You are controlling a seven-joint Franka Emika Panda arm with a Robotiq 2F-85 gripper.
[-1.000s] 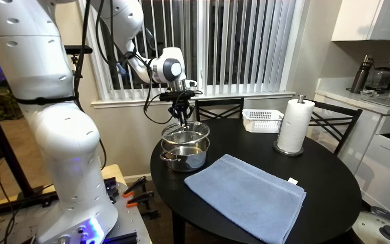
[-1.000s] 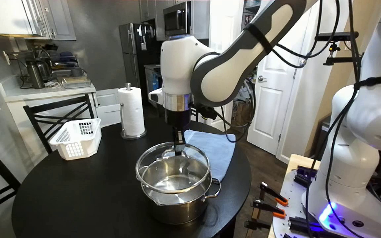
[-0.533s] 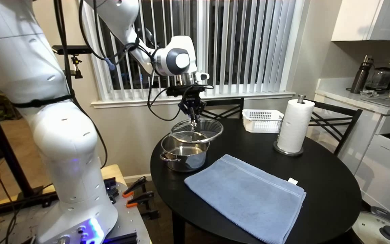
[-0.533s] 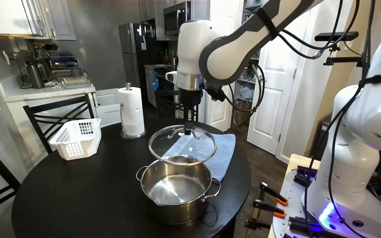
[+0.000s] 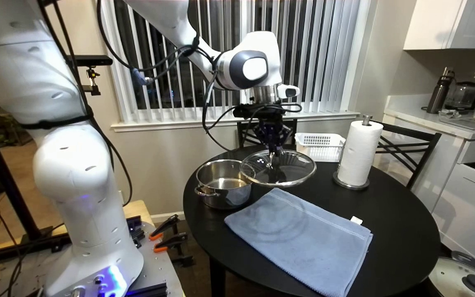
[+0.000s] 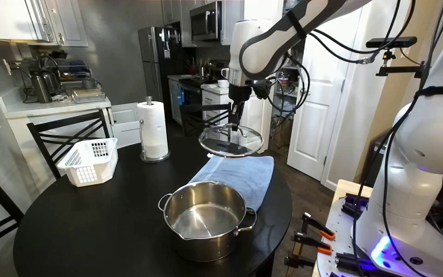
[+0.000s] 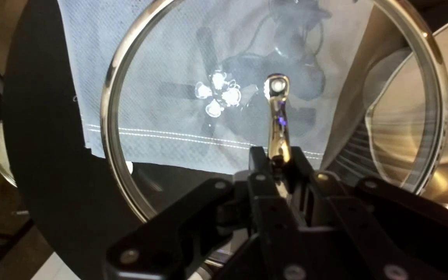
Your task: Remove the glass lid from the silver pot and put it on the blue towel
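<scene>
Round clear glass lid (image 6: 229, 144): aloft, partly masked by gripper in wrist view
Black fingers (image 7: 259, 163): pinching its shiny metal handle (image 7: 279, 118)
Light blue-grey cloth towel (image 5: 299, 243): partly below lid, seen through it
Short wide steel pot (image 5: 229, 197): cut off in wrist view
Round black worktop (image 6: 102, 227): rim near pot, towel
Count: 1 held lid, 1 pot, 1 towel

Home kitchen w/ dining area is indicated: in an exterior view, fridge (image 6: 154, 67) & microwave (image 6: 201, 23) are seen beyond the gripper (image 6: 235, 128); below it a rd blk tbl (image 6: 110, 223) is flanked by chairs (image 6: 205, 108); in an exterior view, window blinds (image 5: 338, 57) are hung behind the gripper, & wall cabs (image 5: 454, 25) + counter (image 5: 431, 120) are set well to its rt.
</scene>
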